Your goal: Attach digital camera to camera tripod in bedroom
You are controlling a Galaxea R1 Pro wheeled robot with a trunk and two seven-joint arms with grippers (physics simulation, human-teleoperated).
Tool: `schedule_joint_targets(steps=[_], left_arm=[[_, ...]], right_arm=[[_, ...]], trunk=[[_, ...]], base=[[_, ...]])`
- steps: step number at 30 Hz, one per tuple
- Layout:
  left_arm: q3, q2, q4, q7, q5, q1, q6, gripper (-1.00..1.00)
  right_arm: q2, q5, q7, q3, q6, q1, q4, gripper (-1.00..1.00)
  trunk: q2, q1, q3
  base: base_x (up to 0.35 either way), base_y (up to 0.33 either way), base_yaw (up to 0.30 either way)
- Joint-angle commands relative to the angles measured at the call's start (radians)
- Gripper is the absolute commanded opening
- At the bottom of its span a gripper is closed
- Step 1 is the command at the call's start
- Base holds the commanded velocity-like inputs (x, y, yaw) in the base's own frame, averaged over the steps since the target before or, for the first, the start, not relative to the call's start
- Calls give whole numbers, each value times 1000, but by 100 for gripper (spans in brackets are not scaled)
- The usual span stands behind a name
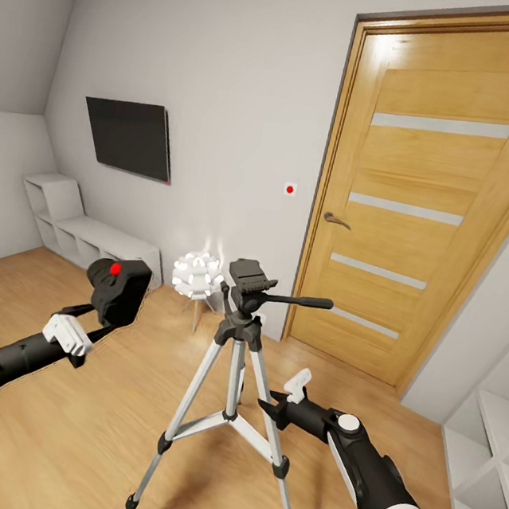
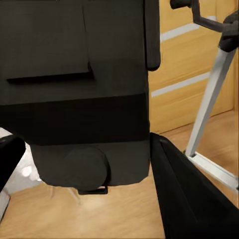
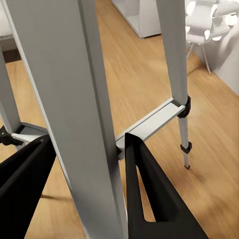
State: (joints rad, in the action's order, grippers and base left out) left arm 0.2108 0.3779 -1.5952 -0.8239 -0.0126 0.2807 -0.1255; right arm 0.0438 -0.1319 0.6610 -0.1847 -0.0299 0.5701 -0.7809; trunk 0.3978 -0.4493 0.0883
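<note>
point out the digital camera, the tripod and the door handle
digital camera [image 1: 118,291]: head view, black body below the red dot
camera tripod [image 1: 250,276]: head view, black pan head
door handle [image 1: 337,219]: head view, lever on the wooden door

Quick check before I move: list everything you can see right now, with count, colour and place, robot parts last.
digital camera: one, black with a red dot, held in the left gripper, left of the tripod head.
camera tripod: one, silver legs, black head and handle, standing on the floor at centre.
door: one, wood with pale stripes, shut, behind the tripod to the right.
wall screen: one, black, on the grey wall at left.
cube shelves: white, low unit under the screen; another unit at the right edge.
lamp: one, white, lit, behind the tripod.
floor: light wood planks.
left gripper: shut on the camera.
right gripper: black fingers either side of a tripod leg.
</note>
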Motion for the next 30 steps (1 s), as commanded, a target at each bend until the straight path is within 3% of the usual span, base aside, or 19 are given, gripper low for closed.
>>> schedule_joint_targets(steps=[1,7,11,14,16,21,23,29,30], left_arm=[[12,0,-3,-13,0,3,9,-100],[49,4,-6,-22,-3,12,71,-100],[78,10,-2,-42,-10,66,79,-100],[84,13,1,-81,-17,129,41,-100],[77,12,3,-122,-19,177,-19,-100],[14,18,7,-238,-13,295,-179,-100],[-3,22,7,-256,-13,316,-195,-100],[-154,66,12,-396,-1,437,-245,-100],[-154,66,12,-396,-1,437,-245,-100]], right_arm=[[1,-6,2,-3,-3,1,-2,-100],[1,-6,2,-4,-4,1,-5,-100],[1,-6,2,-4,-4,1,-5,-100],[1,-6,2,-4,-4,1,-6,-100],[1,-6,2,-4,-3,0,-6,-100],[1,-5,1,-4,-2,0,-9,-100],[1,-5,1,-4,-2,-1,-10,-100],[2,-5,-1,-3,-2,-2,-12,-100],[2,-5,-1,-3,-2,-2,-12,-100]], trunk=[[2,-1,2],[2,-1,2],[2,-1,2],[2,-1,2],[2,-1,2],[2,-1,2],[2,-1,2],[2,-1,2],[2,-1,2]], base=[[0,0,0],[0,0,0],[0,0,0],[0,0,0],[0,0,0],[0,0,0],[-4,0,0],[-118,-64,0],[-177,-102,0]])
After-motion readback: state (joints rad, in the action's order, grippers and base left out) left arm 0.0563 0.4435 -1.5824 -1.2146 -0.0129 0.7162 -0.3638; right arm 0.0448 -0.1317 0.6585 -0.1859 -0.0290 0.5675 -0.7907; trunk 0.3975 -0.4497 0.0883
